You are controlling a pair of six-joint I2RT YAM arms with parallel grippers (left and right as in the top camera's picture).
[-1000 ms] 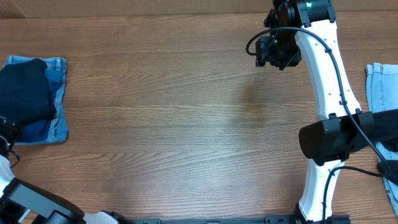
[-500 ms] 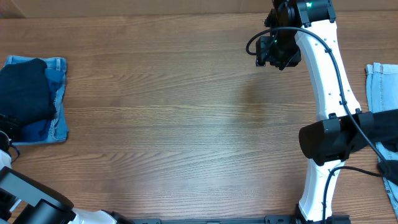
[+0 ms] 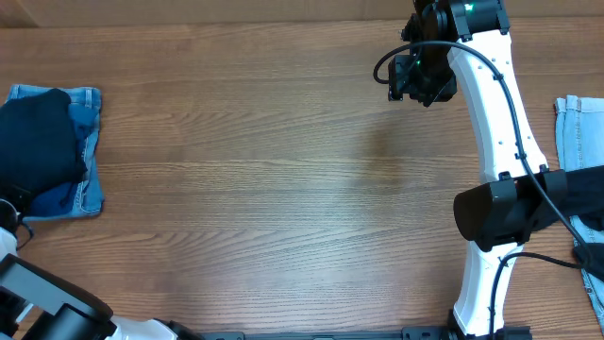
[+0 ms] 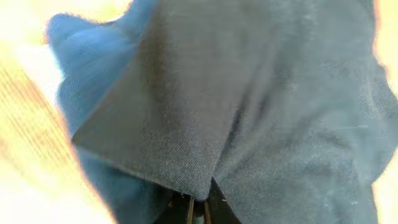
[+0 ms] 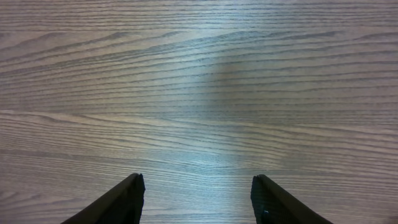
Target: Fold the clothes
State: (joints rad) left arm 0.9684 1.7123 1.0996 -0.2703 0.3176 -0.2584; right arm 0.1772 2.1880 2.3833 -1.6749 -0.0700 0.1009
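Note:
A folded dark navy garment (image 3: 36, 137) lies on folded blue jeans (image 3: 87, 142) at the table's left edge. In the left wrist view the dark garment (image 4: 261, 93) fills the frame, with blue denim (image 4: 93, 56) under it. My left gripper (image 4: 199, 210) is shut, its tips pressed together just under the corner of the dark cloth; whether any cloth is pinched does not show. Overhead, the left gripper (image 3: 8, 206) sits at the stack's near-left corner. My right gripper (image 5: 198, 186) hangs open over bare wood at the far right (image 3: 422, 80).
More light blue denim (image 3: 578, 127) lies at the table's right edge, partly behind the right arm (image 3: 500, 142). Brown wooden tabletop (image 3: 264, 189) spans the middle between the two piles.
The left gripper has closed from open to shut and moved slightly toward the far edge. The right arm has not moved.

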